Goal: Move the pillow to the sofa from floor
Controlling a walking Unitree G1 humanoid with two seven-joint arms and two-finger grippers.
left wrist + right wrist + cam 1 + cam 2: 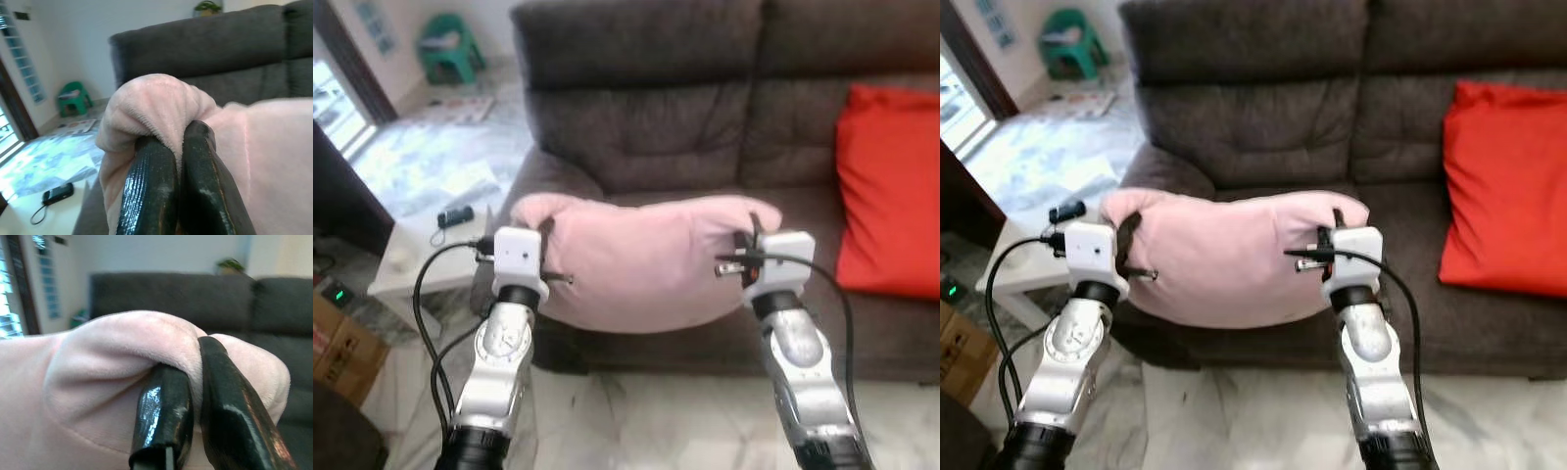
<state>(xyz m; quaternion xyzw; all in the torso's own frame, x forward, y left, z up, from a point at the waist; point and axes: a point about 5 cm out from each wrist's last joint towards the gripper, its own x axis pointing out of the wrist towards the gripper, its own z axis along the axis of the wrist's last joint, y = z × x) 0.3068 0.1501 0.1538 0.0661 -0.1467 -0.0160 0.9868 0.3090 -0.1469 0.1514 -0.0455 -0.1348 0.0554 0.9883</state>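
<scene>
**Pink pillow, held aloft before the sofa: carry step, placement pending**

Item: pink pillow, soft plush, wide and slack. Location: off the floor, suspended between the two arms in front of the sofa, level with the front edge of the seat cushion. It sags slightly in the middle and bunches at both upper corners.

Left end effector: closed on the pillow's left upper corner, a fold of fabric pinched between the two black fingers.

Right end effector: closed on the pillow's right upper corner, fabric likewise nipped tight between its fingers.

Surroundings: dark grey sofa with a red cushion propped at the right end of the seat; free seat area to the left of it, directly behind the pillow. A white side bench stands just beside the sofa's left armrest, carrying a small dark device with a cord. Green stool well apart, near the far wall. Pale marbled floor below the arms.

Step in hand: judged to be the transfer, with lifting done and setting down not yet done.

Next move calls for: carrying both arms forward together over the seat edge, lowering the pillow onto the free seat left of the red cushion, then parting both pairs of fingers. Uneven release could let it slide off the front.
</scene>
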